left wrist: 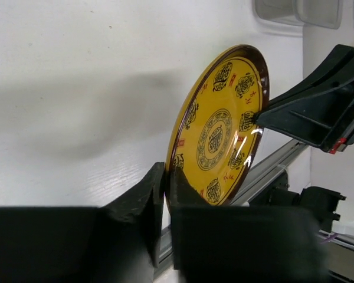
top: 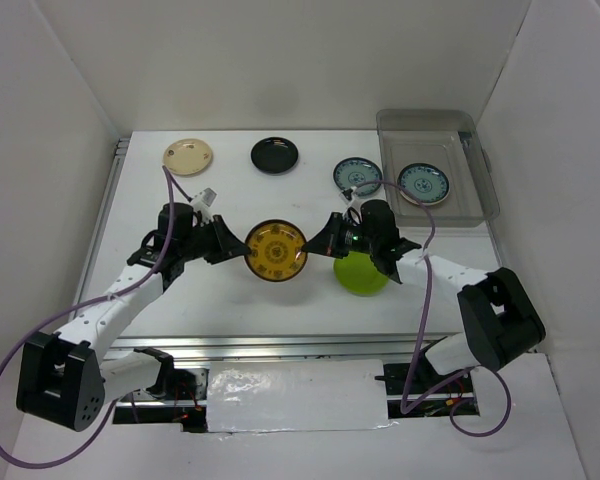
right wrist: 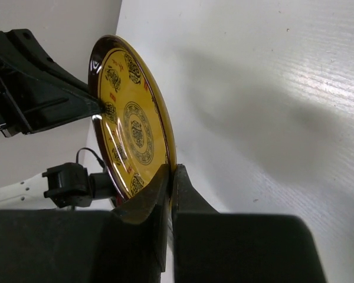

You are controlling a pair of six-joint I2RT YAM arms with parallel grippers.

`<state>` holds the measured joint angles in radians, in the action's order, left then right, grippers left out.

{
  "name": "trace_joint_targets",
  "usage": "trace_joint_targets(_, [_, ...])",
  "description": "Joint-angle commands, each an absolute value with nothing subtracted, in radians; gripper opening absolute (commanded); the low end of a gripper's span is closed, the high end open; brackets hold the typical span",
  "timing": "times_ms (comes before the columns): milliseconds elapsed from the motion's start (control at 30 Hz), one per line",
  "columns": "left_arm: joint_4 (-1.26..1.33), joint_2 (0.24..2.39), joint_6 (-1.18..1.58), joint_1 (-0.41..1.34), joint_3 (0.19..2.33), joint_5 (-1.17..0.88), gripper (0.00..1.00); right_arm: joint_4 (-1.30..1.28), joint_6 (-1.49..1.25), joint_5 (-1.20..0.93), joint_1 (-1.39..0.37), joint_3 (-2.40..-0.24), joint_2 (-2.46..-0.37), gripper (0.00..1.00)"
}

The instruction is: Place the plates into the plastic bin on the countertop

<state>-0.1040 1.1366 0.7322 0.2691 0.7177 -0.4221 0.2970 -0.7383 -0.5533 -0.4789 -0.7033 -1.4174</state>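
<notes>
- My left tool (top: 238,250) and right tool (top: 313,247) reach in from opposite sides, both clamped on the amber plate (top: 276,250).
- It is over the middle of the white tabletop (top: 230,205); the plastic bin (top: 480,205) sits at the back right.

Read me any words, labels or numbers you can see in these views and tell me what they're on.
No text can be quoted.
On the amber plate: dark seal-style characters in medallions and small red marks, too stylised and small to read.
On the blue-patterned plates: pattern only, too small to tell.
No other text shows.
</notes>
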Motion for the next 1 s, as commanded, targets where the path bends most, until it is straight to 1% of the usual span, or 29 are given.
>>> trace_joint_targets(0, [-0.057, 1.123, 0.739, 0.268, 0.732, -0.479, 0.23, 0.449, -0.808, -0.647, -0.466, -0.687, -1.414, 0.00])
trace_joint_targets(33, [-0.063, 1.123, 0.741, 0.267, 0.739, -0.471, 0.37, 0.456, -0.821, -0.650, -0.460, -0.684, -1.411, 0.00])
trace_joint_targets(67, [-0.084, 1.117, 0.744, 0.267, 0.744, -0.456, 0.56, 0.453, -0.831, -0.629, -0.442, -0.681, -1.399, 0.00])
trace_joint_targets(100, [-0.101, 1.114, 0.749, 0.267, 0.755, -0.418, 0.94, 0.440, -0.848, -0.609, -0.431, -0.678, -1.390, 0.00])
trace_joint_targets(133, [-0.124, 1.097, 0.750, 0.265, 0.762, -0.387, 0.99, 0.398, -0.856, -0.583, -0.416, -0.677, -1.367, 0.00])
trace_joint_targets(167, [-0.180, 1.086, 0.755, 0.265, 0.770, -0.353, 0.99, 0.361, -0.865, -0.510, -0.375, -0.681, -1.355, 0.00])
trace_joint_targets(200, [-0.213, 1.072, 0.761, 0.265, 0.782, -0.263, 0.99, 0.315, -0.865, -0.468, -0.344, -0.702, -1.342, 0.00])
trace_joint_targets(233, [-0.245, 1.036, 0.767, 0.265, 0.787, -0.209, 0.99, 0.217, -0.867, -0.422, -0.315, -0.716, -1.318, 0.00])
trace_joint_targets(267, [-0.308, 1.017, 0.785, 0.265, 0.791, -0.152, 0.99, 0.172, -0.871, -0.328, -0.254, -0.730, -1.307, 0.00])
trace_joint_targets(300, [-0.333, 0.999, 0.793, 0.264, 0.788, -0.055, 0.99, 0.129, -0.876, -0.286, -0.218, -0.762, -1.298, 0.00])
trace_joint_targets(333, [-0.353, 0.956, 0.805, 0.264, 0.787, -0.013, 0.99, 0.067, -0.880, -0.250, -0.177, -0.775, -1.284, 0.00])
trace_joint_targets(367, [-0.365, 0.937, 0.822, 0.265, 0.781, -0.006, 0.99, 0.039, -0.893, -0.221, -0.135, -0.790, -1.279, 0.00])
trace_joint_targets(400, [-0.342, 0.918, 0.824, 0.268, 0.753, -0.005, 0.99, 0.011, -0.905, -0.169, -0.050, -0.822, -1.276, 0.00])
trace_joint_targets(467, [-0.289, 0.887, 0.831, 0.288, 0.723, -0.034, 0.99, -0.056, -0.928, -0.108, 0.035, -0.866, -1.282, 0.00])
trace_joint_targets(500, [-0.250, 0.897, 0.834, 0.325, 0.704, -0.047, 0.99, -0.087, -0.937, -0.028, 0.099, -0.918, -1.301, 0.00])
trace_joint_targets(600, [-0.224, 0.958, 0.825, 0.383, 0.727, -0.057, 0.99, -0.135, -0.965, 0.049, 0.200, -1.038, -1.373, 0.00])
trace_joint_targets(700, [-0.175, 1.072, 0.822, 0.480, 0.756, -0.074, 0.99, -0.217, -0.937, 0.066, 0.265, -1.198, -1.556, 0.00])
trace_joint_targets(833, [-0.132, 1.153, 0.822, 0.548, 0.804, -0.106, 0.99, -0.302, -0.875, 0.038, 0.305, -1.417, -1.727, 0.00])
trace_joint_targets(900, [-0.129, 1.199, 0.813, 0.574, 0.827, -0.098, 0.99, -0.334, -0.859, 0.015, 0.314, -1.465, -1.810, 0.00])
trace_joint_targets(967, [-0.098, 1.232, 0.801, 0.581, 0.850, -0.115, 0.99, -0.351, -0.847, 0.018, 0.314, -1.511, -1.850, 0.00])
